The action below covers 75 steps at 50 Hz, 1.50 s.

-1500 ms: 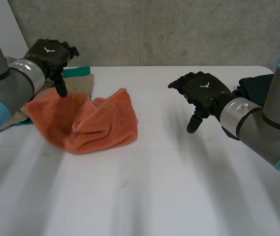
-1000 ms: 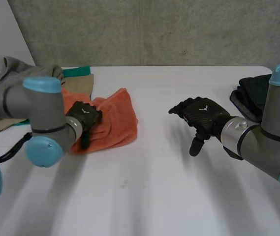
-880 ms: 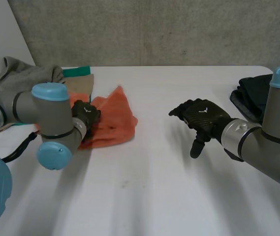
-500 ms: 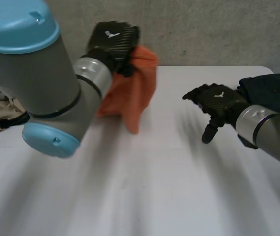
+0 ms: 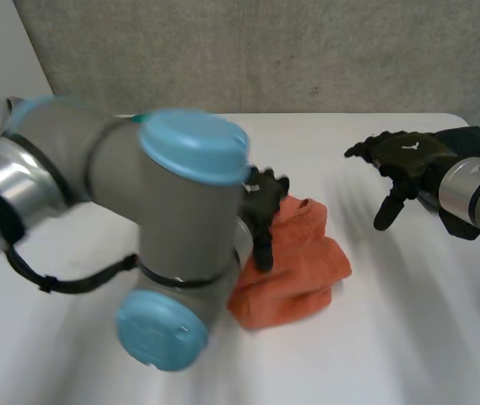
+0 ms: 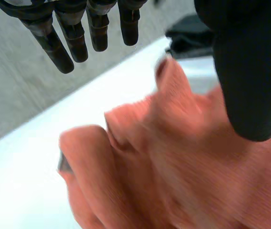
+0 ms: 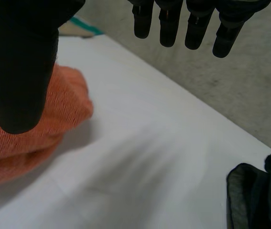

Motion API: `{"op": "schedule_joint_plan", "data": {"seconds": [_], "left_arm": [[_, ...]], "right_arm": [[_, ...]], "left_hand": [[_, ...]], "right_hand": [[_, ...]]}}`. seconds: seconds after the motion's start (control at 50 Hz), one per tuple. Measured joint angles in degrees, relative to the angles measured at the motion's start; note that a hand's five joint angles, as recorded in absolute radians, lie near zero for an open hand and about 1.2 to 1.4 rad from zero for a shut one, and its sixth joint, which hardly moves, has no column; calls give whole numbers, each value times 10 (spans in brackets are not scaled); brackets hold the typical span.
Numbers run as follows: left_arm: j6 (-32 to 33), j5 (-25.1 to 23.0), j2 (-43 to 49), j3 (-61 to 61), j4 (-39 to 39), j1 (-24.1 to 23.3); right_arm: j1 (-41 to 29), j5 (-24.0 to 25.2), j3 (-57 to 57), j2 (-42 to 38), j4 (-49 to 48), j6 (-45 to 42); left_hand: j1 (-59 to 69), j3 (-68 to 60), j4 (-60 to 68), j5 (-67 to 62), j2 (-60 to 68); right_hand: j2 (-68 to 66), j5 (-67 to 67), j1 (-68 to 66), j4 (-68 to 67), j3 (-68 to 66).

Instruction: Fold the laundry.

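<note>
Left hand [image 5: 265, 207] open over the crumpled orange towel [image 5: 299, 270], fingers [image 6: 99, 28] straight. I see the right hand [image 5: 407, 159] spread wide above the white table [image 5: 408, 337].

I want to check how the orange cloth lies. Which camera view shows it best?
The head view: the orange cloth lies crumpled on the table, nearly whole, partly behind the left arm. The left wrist view has its folds under the left hand; the right wrist view, one bunched end.

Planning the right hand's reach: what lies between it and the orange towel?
Only bare white table: the head view shows nothing else on the stretch from the right hand to the orange towel.
</note>
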State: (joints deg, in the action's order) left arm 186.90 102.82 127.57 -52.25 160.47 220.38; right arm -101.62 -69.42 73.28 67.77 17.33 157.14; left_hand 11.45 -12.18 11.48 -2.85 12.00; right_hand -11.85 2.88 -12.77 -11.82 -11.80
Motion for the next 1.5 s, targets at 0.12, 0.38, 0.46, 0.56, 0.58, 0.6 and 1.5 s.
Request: {"op": "schedule_joint_plan", "data": {"seconds": [0.12, 0.38, 0.46, 0.56, 0.58, 0.6, 1.5], "left_arm": [[17, -49, -76, -52, 15, 61], [121, -212, -70, -173, 95, 184], [150, -248, -18, -147, 130, 188], [198, -276, 56, -68, 137, 161], [208, -279, 70, -50, 132, 152], [219, -282, 86, -30, 126, 142], [108, -90, -56, -89, 193, 170]], "right_arm": [[-5, 47, -2, -17, 20, -120], [-66, 87, -17, -107, 0, -197], [-76, 50, -11, -117, -33, -184], [-71, 24, 25, -78, -79, -141], [-69, 23, 31, -68, -85, -134], [-66, 23, 41, -51, -94, -122], [-47, -70, -47, -37, -61, -5]], "left_hand": [[0, 0, 0, 0, 0], [0, 0, 0, 0, 0], [0, 0, 0, 0, 0], [0, 0, 0, 0, 0], [0, 0, 0, 0, 0], [0, 0, 0, 0, 0], [514, -558, 569, -527, 566]], "right_hand": [[0, 0, 0, 0, 0], [-280, 254, -271, -259, -262], [-552, 534, -517, -550, -548], [-553, 539, -517, -563, -557], [-553, 539, -517, -563, -557], [-553, 539, -517, -563, -557], [-553, 559, -529, -566, -561]]}}
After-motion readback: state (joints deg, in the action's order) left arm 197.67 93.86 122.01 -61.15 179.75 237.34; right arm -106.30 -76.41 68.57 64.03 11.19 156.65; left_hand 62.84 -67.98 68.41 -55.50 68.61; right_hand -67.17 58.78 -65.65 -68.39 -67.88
